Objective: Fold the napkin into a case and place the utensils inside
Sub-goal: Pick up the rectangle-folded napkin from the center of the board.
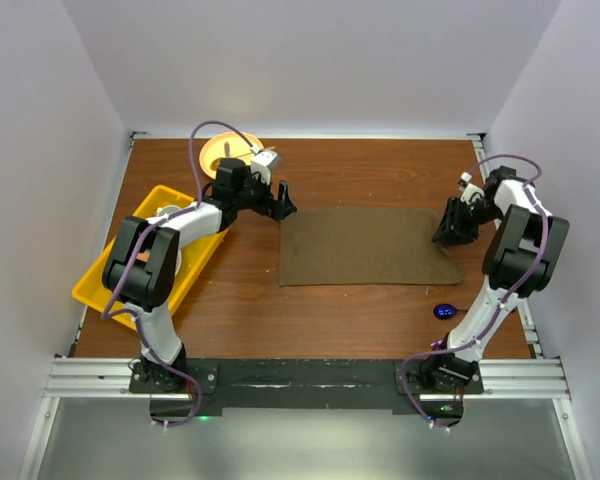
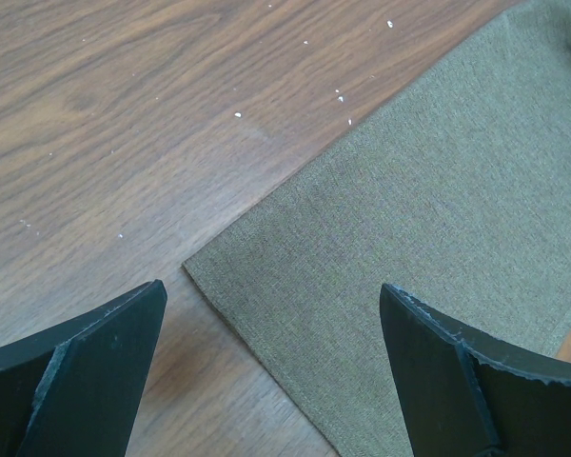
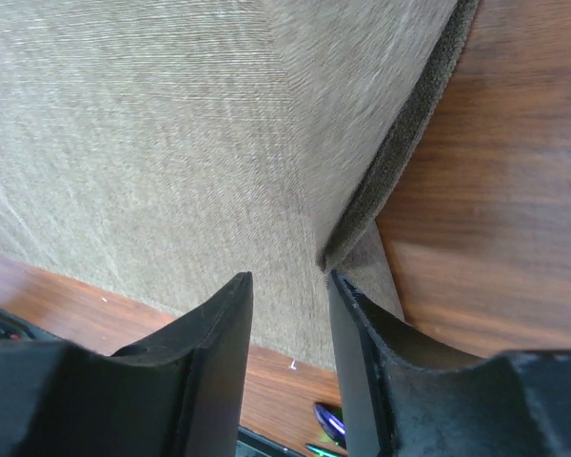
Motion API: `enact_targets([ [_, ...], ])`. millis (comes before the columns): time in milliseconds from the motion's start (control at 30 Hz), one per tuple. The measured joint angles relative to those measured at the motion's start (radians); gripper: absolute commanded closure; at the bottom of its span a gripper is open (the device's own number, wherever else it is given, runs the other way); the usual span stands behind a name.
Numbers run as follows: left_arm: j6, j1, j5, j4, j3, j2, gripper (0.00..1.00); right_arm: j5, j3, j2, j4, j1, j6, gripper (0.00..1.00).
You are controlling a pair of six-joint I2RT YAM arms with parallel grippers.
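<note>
The olive-brown napkin (image 1: 365, 247) lies spread flat in the middle of the table as a wide rectangle. My left gripper (image 1: 283, 205) hovers at its far left corner; in the left wrist view its jaws (image 2: 271, 381) are wide open and straddle that corner (image 2: 362, 228). My right gripper (image 1: 450, 230) is at the napkin's right edge. In the right wrist view its jaws (image 3: 290, 314) stand a narrow gap apart with nothing between them. The cloth's raised edge (image 3: 400, 143) touches the tip of the right finger. A glossy blue-purple spoon (image 1: 446, 311) lies near the right arm and also shows in the right wrist view (image 3: 328, 419).
A round light-orange plate (image 1: 227, 152) sits at the far left behind the left arm. A yellow bin (image 1: 145, 255) stands along the left edge of the table. White walls enclose the table on three sides.
</note>
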Motion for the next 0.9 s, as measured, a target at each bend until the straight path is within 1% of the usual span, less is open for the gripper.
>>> enact_targets([
  [100,0.001,0.001,0.000,0.000,-0.002,0.000,0.00,0.000,0.000,0.024,0.000,0.000,0.002,0.76],
  [133,0.001,0.001,0.000,0.000,-0.002,0.000,0.00,0.001,0.000,0.026,0.000,0.000,0.003,0.85],
  [233,0.000,0.001,0.000,0.000,-0.003,0.000,0.00,0.003,0.000,0.026,0.002,0.000,0.003,1.00],
  [600,0.000,0.001,0.000,-0.001,-0.003,0.000,0.00,0.005,0.000,0.005,0.005,0.000,0.005,1.00],
  [633,0.000,0.001,0.000,-0.001,-0.003,0.000,0.00,0.006,0.000,-0.005,0.005,0.000,0.005,0.98],
  [667,0.000,0.001,0.000,-0.001,-0.003,0.000,0.00,0.009,0.000,-0.015,0.004,0.000,0.004,0.88],
  [700,0.000,0.001,0.000,-0.001,-0.003,0.000,0.00,0.014,0.000,-0.024,0.004,0.000,0.003,0.61],
  [800,0.000,0.001,0.000,-0.001,-0.003,0.000,0.00,0.060,0.000,-0.041,0.011,0.000,-0.001,0.41],
  [900,0.000,0.001,0.000,-0.001,-0.003,0.000,0.00,0.107,0.000,-0.042,0.027,-0.002,-0.016,0.34],
])
